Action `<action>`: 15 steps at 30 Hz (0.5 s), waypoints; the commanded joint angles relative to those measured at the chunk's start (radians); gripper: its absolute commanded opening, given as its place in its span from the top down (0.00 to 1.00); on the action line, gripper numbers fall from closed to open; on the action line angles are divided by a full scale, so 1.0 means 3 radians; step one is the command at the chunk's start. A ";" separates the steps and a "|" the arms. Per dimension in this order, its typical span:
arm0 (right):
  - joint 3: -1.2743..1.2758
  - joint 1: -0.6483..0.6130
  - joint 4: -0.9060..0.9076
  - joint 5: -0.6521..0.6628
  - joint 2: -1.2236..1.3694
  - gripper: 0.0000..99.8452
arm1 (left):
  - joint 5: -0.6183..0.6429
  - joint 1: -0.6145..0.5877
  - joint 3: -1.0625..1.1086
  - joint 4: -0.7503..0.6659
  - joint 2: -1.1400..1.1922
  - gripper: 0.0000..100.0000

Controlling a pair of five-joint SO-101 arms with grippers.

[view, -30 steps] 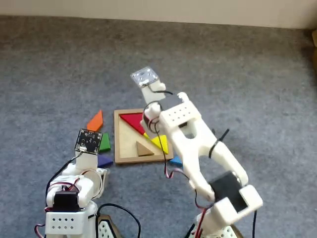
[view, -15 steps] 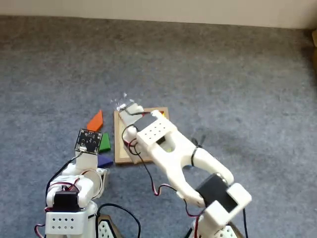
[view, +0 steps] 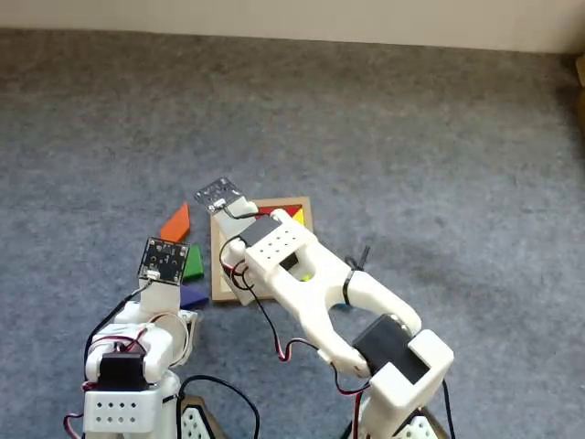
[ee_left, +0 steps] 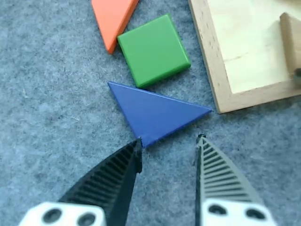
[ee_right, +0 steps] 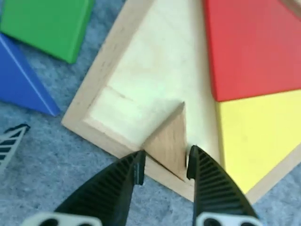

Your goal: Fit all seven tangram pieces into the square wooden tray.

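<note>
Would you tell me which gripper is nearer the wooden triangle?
Right. The right gripper straddles the wooden triangle in the tray; the left gripper sits outside the tray, at the blue triangle.

High view: right arm (view: pixel 311 283) covers most of the wooden tray (view: pixel 217 270). Left wrist view: orange piece (ee_left: pixel 114 16) cropped at frame edge

Grey short-pile carpet (view: pixel 439 137) covers the whole surface, all round the tray under the right gripper (ee_right: pixel 165 159); same fuzzy weave shows close beside it in both wrist views. Pale strip (view: pixel 292 20), prob. wall or skirting, runs along the far edge, well beyond the gripper. Small tan object (view: pixel 580 69) sits far off to the gripper's right, cut by the frame edge; can't tell what it is. Light is soft & even, shadows faint.
</note>
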 commanded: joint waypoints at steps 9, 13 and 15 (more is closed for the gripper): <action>-0.0059 0.0074 -0.0499 0.0880 0.0059 0.84 | 0.0036 -0.0038 0.0069 0.0010 -0.0141 0.81; -0.0049 0.0125 -0.0596 0.1018 0.0064 0.86 | 0.0036 -0.0038 0.0069 0.0010 -0.0141 0.81; -0.0038 0.0136 -0.0596 0.1130 0.0064 0.91 | 0.0036 -0.0038 0.0069 0.0010 -0.0141 0.81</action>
